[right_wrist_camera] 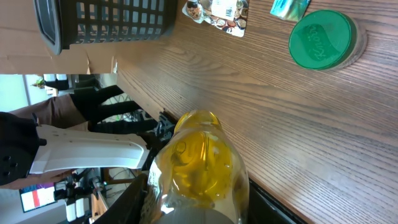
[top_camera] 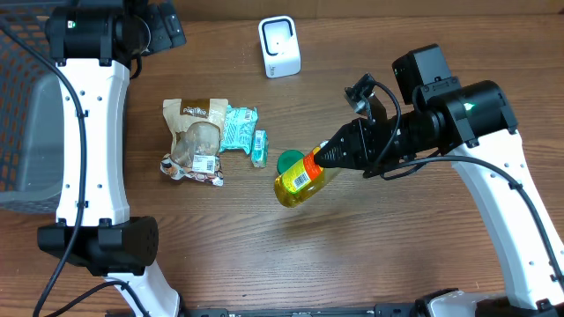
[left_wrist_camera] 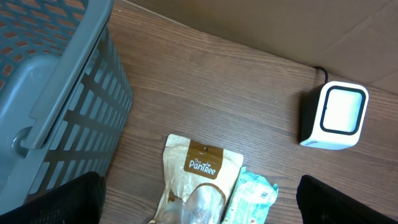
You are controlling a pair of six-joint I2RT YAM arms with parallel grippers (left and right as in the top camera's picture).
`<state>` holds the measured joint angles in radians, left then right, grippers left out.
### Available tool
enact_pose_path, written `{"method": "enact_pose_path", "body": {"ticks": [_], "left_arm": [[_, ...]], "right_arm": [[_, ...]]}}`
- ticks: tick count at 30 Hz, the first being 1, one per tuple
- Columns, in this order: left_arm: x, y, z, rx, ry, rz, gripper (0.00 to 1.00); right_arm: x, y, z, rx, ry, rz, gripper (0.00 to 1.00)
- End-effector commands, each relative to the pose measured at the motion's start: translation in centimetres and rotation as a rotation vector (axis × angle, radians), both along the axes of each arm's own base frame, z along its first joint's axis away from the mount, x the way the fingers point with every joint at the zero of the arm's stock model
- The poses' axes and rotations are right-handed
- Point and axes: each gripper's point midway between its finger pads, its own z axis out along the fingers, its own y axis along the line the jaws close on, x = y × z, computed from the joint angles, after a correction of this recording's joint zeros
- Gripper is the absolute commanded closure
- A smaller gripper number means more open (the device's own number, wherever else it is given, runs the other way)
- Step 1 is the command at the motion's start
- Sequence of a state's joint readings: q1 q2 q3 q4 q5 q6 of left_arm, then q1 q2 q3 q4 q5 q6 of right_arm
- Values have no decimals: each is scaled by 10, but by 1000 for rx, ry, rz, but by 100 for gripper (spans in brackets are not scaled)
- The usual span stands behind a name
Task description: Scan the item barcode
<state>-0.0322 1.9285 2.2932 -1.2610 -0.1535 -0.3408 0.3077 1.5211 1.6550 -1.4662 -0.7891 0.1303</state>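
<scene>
We observe the right pincer [top_camera: 324, 157] pinching the yellow bottle [top_camera: 298, 180] at its orange neck end, one finger on each side. The bottle lies tilted, its base pointing toward the near edge of the counter [top_camera: 352, 255], and it appears lifted off the wood. Its white barcode label [top_camera: 303, 179] faces up toward the overhead camera. In the right wrist view the bottle fills the lower centre of the frame between the dark fingers [right_wrist_camera: 138, 198].

We locate the white scanner [top_camera: 279, 47] at the far side of the counter, well apart from the bottle. A green round lid [top_camera: 287, 161] sits just beside the bottle's lower half.

The left pincer [left_wrist_camera: 199, 196] is spread wide and holds nothing. It hangs over the far left of the counter, with its two dark fingertips at the bottom corners of the left wrist view.

Left of the bottle we note:
- a snack bag [top_camera: 196, 141];
- a teal packet [top_camera: 238, 128] touching its right side;
- a smaller teal item [top_camera: 259, 148].

A grey basket [top_camera: 26, 132] stands at the left edge.
</scene>
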Motion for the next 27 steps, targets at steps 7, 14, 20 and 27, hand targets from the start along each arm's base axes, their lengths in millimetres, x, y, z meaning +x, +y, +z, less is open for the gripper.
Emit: {"method": "enact_pose_path", "body": {"ticks": [7, 14, 20, 27], "left_arm": [[0, 0, 10, -1, -26, 3, 1], [0, 0, 10, -1, -26, 3, 1], [0, 0, 10, -1, -26, 3, 1], [0, 0, 10, -1, -26, 3, 0]], "right_arm": [[3, -3, 2, -20, -40, -3, 96], [14, -12, -7, -100, -85, -33, 96], [25, -22, -15, -175, -126, -68, 96], [36, -27, -25, -223, -162, -91, 96]]}}
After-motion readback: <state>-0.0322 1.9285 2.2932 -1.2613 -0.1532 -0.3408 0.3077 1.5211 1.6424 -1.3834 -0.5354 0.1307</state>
